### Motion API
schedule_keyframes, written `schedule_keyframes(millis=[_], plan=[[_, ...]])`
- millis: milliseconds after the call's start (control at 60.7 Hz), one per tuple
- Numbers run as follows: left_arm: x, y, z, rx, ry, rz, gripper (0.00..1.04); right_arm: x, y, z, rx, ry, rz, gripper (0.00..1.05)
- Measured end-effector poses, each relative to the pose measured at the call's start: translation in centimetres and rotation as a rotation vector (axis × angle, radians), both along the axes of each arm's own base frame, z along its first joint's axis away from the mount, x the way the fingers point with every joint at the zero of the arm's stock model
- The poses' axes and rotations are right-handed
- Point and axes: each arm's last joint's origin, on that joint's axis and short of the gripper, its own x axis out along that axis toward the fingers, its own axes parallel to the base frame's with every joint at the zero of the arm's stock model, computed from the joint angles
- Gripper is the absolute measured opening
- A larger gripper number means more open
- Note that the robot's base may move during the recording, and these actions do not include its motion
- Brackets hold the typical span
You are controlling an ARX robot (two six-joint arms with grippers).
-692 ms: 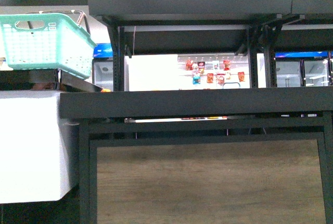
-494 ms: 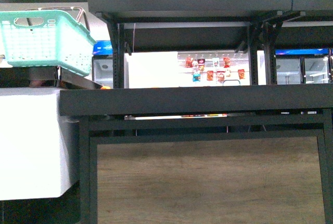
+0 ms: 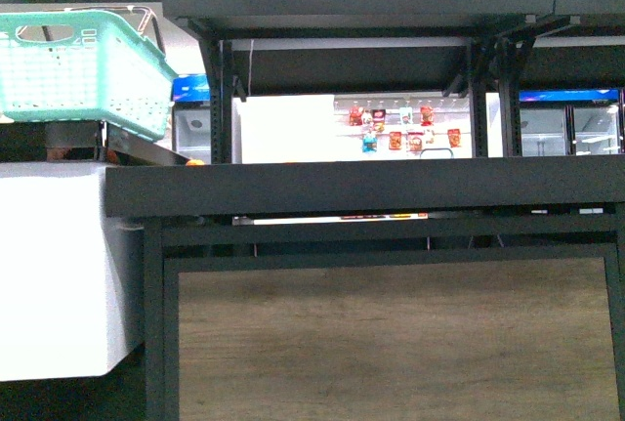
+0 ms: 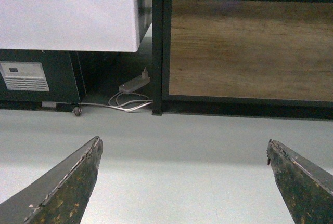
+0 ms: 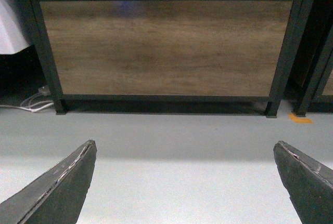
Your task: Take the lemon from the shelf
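Both left gripper (image 4: 183, 142) and right gripper (image 5: 184, 144) gape before the shelf (image 3: 361, 191).

The shelf (image 3: 361, 189) is finished in matt black metal; a matt wood-grain panel (image 3: 391, 338) is fitted below. The basket (image 3: 83, 74) is moulded in perforated teal plastic. The floor (image 4: 182, 130) is smooth and faintly glossy. The fingers (image 4: 67, 187) of the left gripper (image 4: 182, 141) are noted dark, scuffed and chipped.
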Motion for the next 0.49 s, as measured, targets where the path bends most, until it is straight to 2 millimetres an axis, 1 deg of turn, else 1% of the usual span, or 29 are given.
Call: schedule_keyframes(millis=[494], plan=[[0.0,0.0,0.0,0.0,0.0,0.0,0.97,0.0,0.0,0.0,0.0,0.0,0.0,1.02]])
